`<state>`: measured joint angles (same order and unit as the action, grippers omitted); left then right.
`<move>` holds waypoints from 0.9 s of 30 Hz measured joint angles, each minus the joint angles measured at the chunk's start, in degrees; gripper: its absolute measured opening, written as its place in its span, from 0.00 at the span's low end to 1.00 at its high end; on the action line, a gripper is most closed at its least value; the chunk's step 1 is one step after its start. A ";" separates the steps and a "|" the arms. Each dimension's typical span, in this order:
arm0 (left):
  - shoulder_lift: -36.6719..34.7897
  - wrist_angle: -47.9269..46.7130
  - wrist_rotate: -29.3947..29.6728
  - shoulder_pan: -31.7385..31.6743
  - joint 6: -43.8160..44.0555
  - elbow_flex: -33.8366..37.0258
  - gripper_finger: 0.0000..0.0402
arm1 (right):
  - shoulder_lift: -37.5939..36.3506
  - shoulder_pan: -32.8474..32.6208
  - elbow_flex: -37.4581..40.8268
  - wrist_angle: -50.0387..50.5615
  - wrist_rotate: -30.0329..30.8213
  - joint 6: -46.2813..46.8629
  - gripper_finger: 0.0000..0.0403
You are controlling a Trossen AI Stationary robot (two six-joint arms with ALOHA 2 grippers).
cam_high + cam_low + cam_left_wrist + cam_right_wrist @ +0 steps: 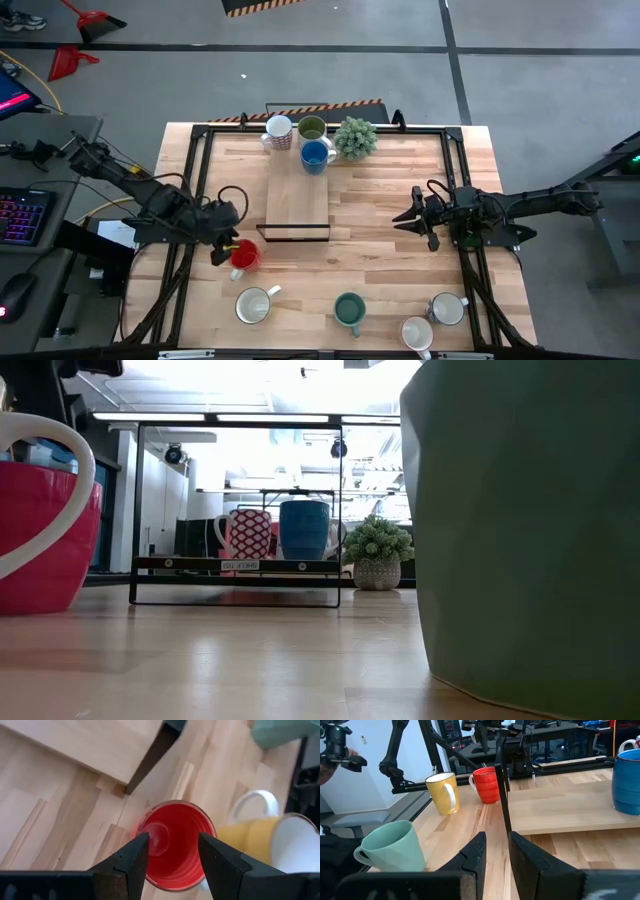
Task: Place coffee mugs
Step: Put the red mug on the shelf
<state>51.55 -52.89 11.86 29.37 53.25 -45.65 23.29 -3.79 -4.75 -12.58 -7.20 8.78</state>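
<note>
A red mug (245, 256) stands upright on the table near the left edge, just off the near left corner of a low wooden shelf (298, 200). My left gripper (172, 855) hovers open above it, pointing steeply down, one finger over each side of the mug's opening (175, 840); no touch shows. My right gripper (400, 218) waits open and level at the table's right, with nothing between its fingers. On the shelf's far end stand a patterned white mug (278, 131), an olive mug (312, 128) and a blue mug (316, 156).
Along the near edge stand a yellow mug with a white inside (253, 305), a teal mug (349, 311) and two white mugs (447, 308) (417, 333). A small potted plant (355, 137) sits at the far edge, right of the shelf. A black frame (200, 160) borders the table.
</note>
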 joint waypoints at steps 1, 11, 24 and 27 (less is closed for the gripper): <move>0.67 -0.05 0.59 0.35 0.81 0.00 0.39 | 0.00 0.00 0.00 0.00 -0.02 0.00 0.16; 8.74 -4.02 1.40 1.09 6.71 0.00 0.39 | 0.02 0.00 0.00 0.98 -1.09 0.20 0.16; 14.45 -3.99 2.44 1.07 9.71 0.00 0.39 | 0.02 0.00 0.00 1.20 -2.69 0.20 0.16; 15.95 -3.99 2.45 1.07 9.73 0.00 0.39 | 0.02 0.00 0.00 1.20 -2.79 0.20 0.16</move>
<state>67.50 -56.88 14.31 30.44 62.98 -45.65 23.31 -3.79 -4.75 -11.38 -9.99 8.97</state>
